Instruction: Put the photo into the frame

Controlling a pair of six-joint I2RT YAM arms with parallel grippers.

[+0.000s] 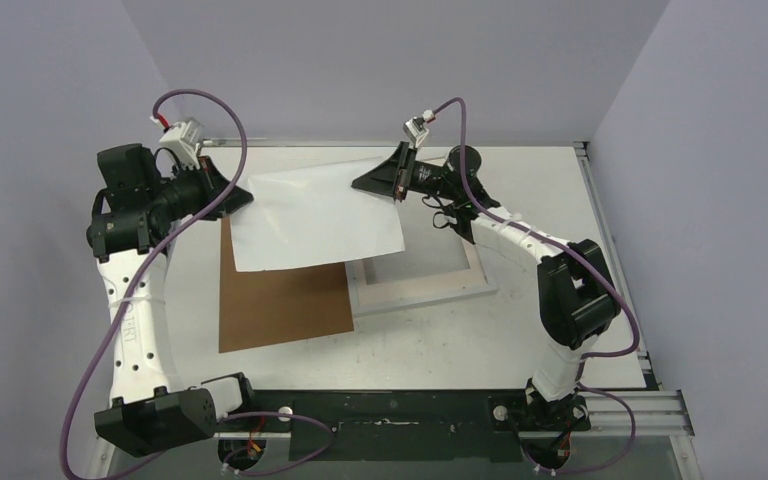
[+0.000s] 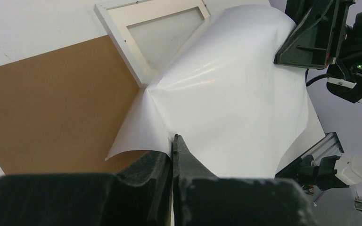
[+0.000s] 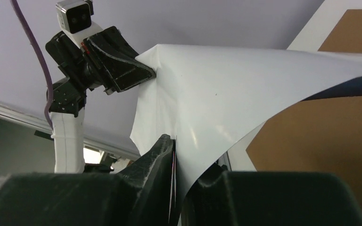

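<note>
Top view – photo: the photo (image 1: 315, 215) hangs in the air above the bench (image 1: 540, 180), plain white back facing up, stretched between the two arms.
Top view – left fingers: the left fingers (image 1: 225, 190) pinch the photo's left edge.
Top view – right fingers: the right fingers (image 1: 380, 178) pinch its far right corner.
Top view – frame: the frame (image 1: 425, 298) lies flat on the bench, its far left part hidden under the photo.
Top view – brown board: the brown board (image 1: 280, 300) lies flat just left of the frame, its far end also under the photo.
Left wrist view – left fingers: the left fingers (image 2: 188, 160) are clenched on the photo's (image 2: 231, 94) near edge, and the sheet creases and bows away from them.
Left wrist view – background: the frame (image 2: 120, 44) and the brown board (image 2: 52, 103) lie below; the right fingers (image 2: 311, 37) meet the sheet's far edge.
Right wrist view – right fingers: the right fingers (image 3: 158, 155) grasp the photo (image 3: 245, 94), whose edge runs down between them.
Right wrist view – photo: the sheet curls, with a dark sliver of its printed side showing at the right.
Right wrist view – far side: the left fingers (image 3: 122, 66) grip the opposite edge; the brown board (image 3: 320, 141) shows beneath.
</note>
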